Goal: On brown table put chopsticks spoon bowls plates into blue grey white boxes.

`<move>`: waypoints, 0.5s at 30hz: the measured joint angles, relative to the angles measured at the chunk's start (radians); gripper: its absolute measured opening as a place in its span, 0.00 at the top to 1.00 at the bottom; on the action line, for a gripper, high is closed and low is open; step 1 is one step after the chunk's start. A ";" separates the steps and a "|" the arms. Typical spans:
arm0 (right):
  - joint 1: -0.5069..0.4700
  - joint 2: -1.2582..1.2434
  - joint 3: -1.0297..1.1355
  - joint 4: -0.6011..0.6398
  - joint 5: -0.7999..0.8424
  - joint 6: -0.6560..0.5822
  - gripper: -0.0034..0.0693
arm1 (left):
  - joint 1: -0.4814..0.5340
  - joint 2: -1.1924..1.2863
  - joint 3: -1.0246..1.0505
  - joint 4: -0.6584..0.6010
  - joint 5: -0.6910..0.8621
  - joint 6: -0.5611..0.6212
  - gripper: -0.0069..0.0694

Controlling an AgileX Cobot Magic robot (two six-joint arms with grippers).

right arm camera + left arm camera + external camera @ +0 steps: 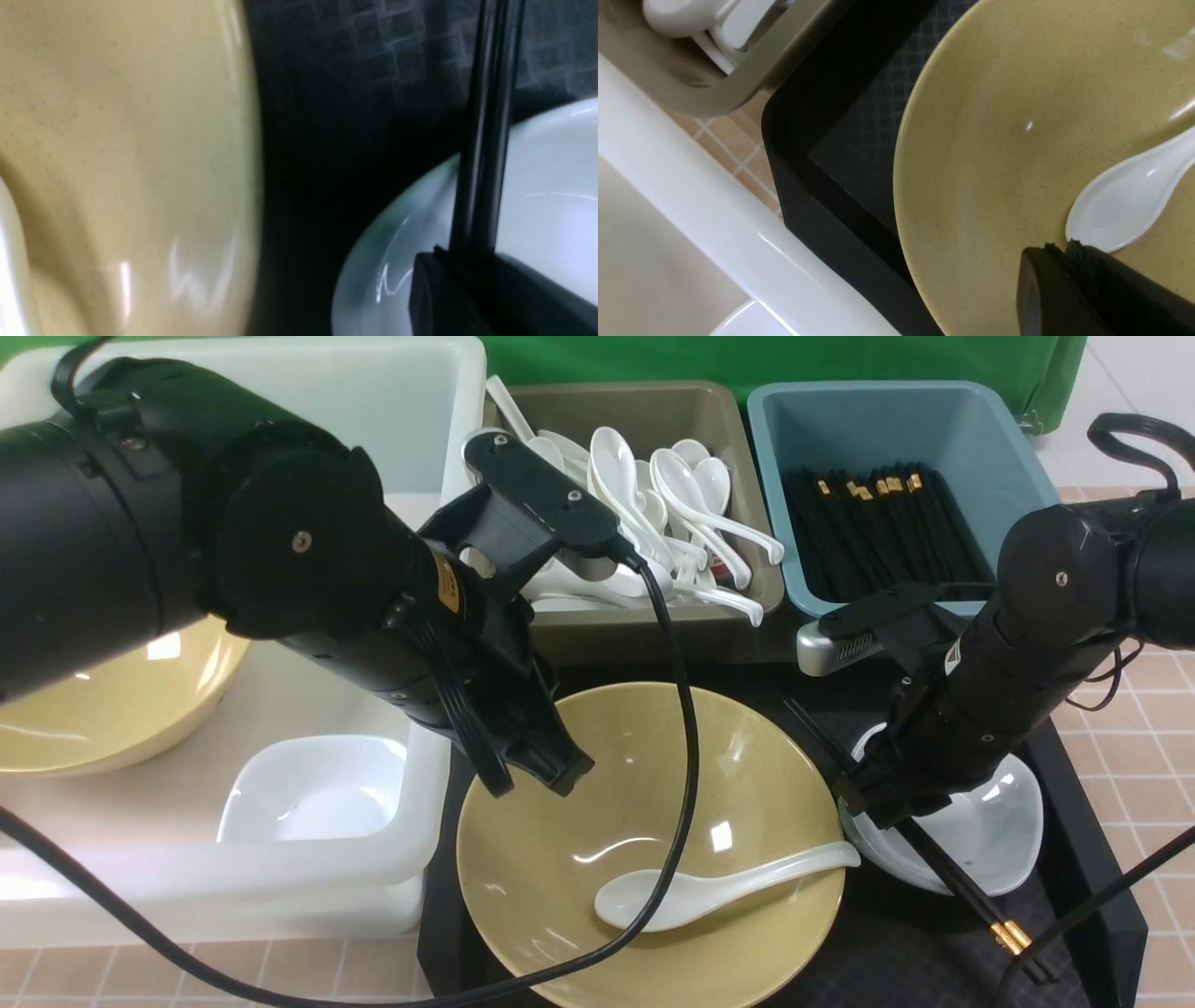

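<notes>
Yellow bowl point(766, 756) holds spoon point(719, 887); chopsticks point(971, 896) cross white plate point(1004, 831).

Spoon point(719, 887) lies in bowl point(560, 859); to its right, chopsticks point(971, 896) cross plate point(999, 831).

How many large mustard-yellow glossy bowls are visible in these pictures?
2. One mustard-yellow glossy bowl sits on the black textured tray; the second bowl lies inside the large translucent white tub, partly behind the left arm. More may be hidden.

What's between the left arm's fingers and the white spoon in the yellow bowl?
Nothing: the left wrist view shows only bare bowl surface between the shut fingers and the spoon.
</notes>
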State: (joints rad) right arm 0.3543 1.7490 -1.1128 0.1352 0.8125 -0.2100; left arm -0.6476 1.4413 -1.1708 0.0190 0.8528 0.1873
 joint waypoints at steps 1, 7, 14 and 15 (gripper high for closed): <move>0.000 0.000 0.000 0.000 0.000 0.000 0.75 | 0.000 0.000 0.000 0.000 0.000 0.000 0.91; 0.000 -0.017 0.000 -0.001 0.021 0.000 0.75 | 0.000 0.000 0.000 0.000 0.000 -0.002 0.91; 0.000 -0.182 -0.016 -0.008 0.049 -0.004 0.75 | 0.030 0.016 0.000 0.024 -0.023 -0.100 0.91; 0.000 -0.203 -0.028 -0.015 0.051 -0.004 0.75 | 0.050 0.026 0.000 0.020 -0.038 -0.109 0.91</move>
State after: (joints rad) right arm 0.3543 1.5461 -1.1405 0.1204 0.8631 -0.2138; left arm -0.5975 1.4671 -1.1708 0.0387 0.8146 0.0782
